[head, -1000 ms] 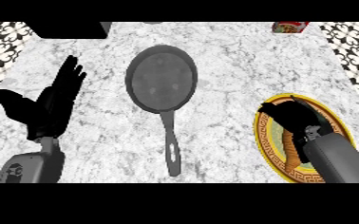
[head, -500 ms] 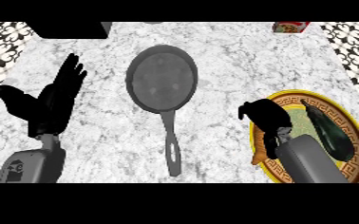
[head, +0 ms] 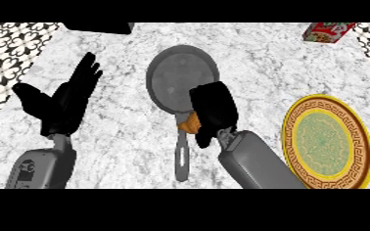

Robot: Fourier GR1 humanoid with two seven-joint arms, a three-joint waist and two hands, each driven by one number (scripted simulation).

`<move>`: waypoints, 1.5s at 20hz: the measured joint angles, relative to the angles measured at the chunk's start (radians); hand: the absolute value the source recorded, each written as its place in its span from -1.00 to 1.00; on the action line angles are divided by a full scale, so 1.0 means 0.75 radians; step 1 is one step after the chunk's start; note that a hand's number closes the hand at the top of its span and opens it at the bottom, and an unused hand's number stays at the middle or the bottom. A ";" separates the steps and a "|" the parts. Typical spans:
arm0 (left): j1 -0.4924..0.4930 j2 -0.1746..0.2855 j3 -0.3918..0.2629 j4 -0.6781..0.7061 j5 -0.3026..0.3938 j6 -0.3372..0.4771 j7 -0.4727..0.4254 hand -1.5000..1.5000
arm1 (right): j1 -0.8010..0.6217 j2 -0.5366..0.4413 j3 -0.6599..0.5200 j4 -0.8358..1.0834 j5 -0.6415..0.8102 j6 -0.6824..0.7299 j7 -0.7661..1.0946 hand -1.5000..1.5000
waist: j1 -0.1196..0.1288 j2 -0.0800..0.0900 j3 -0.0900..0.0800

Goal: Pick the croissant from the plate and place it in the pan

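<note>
A grey pan [head: 177, 78] lies mid-counter with its handle [head: 182, 159] pointing toward me. My right hand [head: 212, 108] hovers over the pan's near rim, fingers curled round the brown croissant [head: 190, 123], which peeks out at the hand's left side above the handle's root. The gold-rimmed green plate [head: 324, 142] sits at the right with nothing on it. My left hand [head: 66, 99] rests open at the left, fingers up.
A red box [head: 327, 31] stands at the back right. A dark appliance [head: 98, 27] sits at the back left. Patterned tiles [head: 25, 41] border the counter's far left.
My right hand has lifted the croissant off the plate and carried it left to the pan's near rim. The plate now shows bare. The left hand has not moved.
</note>
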 measured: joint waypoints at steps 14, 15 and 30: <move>-0.086 -0.027 -0.039 0.053 -0.024 0.000 0.007 0.00 | -0.606 0.025 0.271 0.010 -0.135 -0.216 0.740 1.00 | 0.056 0.019 -0.004; -0.084 -0.029 -0.039 0.051 -0.025 0.002 0.003 0.00 | -0.637 0.024 0.274 0.033 -0.148 -0.233 0.761 1.00 | 0.056 0.020 -0.004; -0.018 -0.002 0.027 0.039 -0.016 0.015 -0.032 0.00 | -0.842 0.025 0.183 0.459 -0.247 -0.589 0.753 1.00 | -0.052 0.026 0.001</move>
